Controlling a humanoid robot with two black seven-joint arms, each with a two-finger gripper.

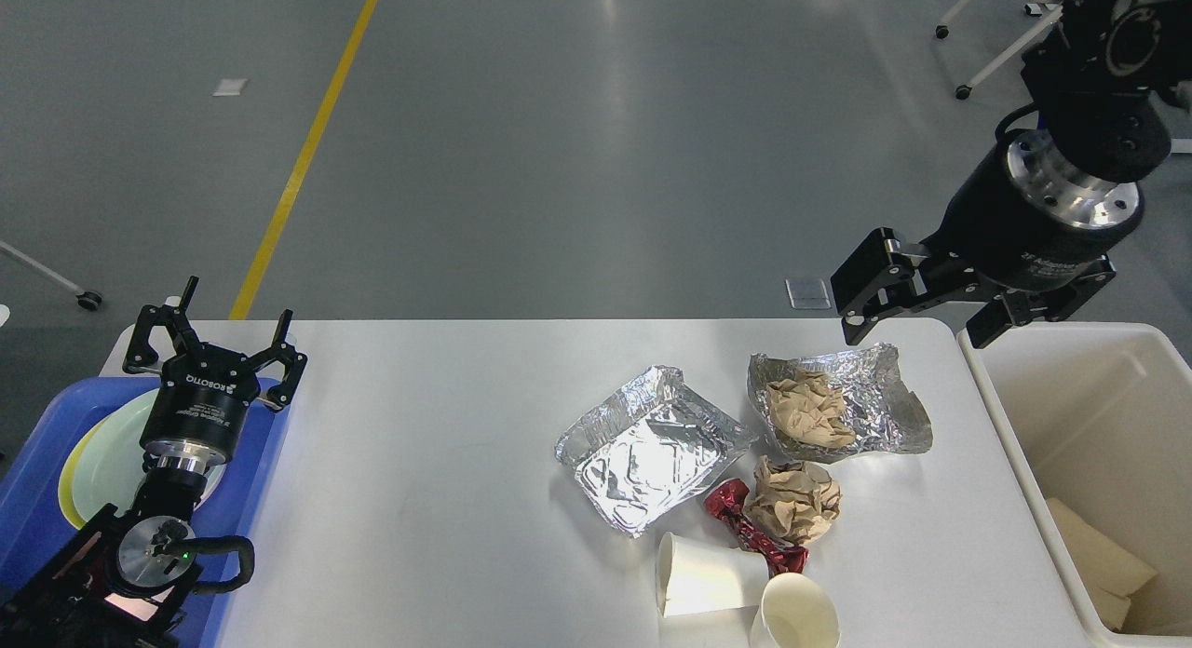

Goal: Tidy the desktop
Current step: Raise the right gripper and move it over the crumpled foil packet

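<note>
Left gripper (pixel 216 336) spread wide; right gripper (pixel 917 315) likewise

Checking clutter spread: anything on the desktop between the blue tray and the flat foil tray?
Head view: nothing; bare desktop between blue tray and flat foil tray.

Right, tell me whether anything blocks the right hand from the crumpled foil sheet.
Nothing visible does. The right hand hangs open above the desktop's far edge, with only open air between it and the foil sheet.
</note>
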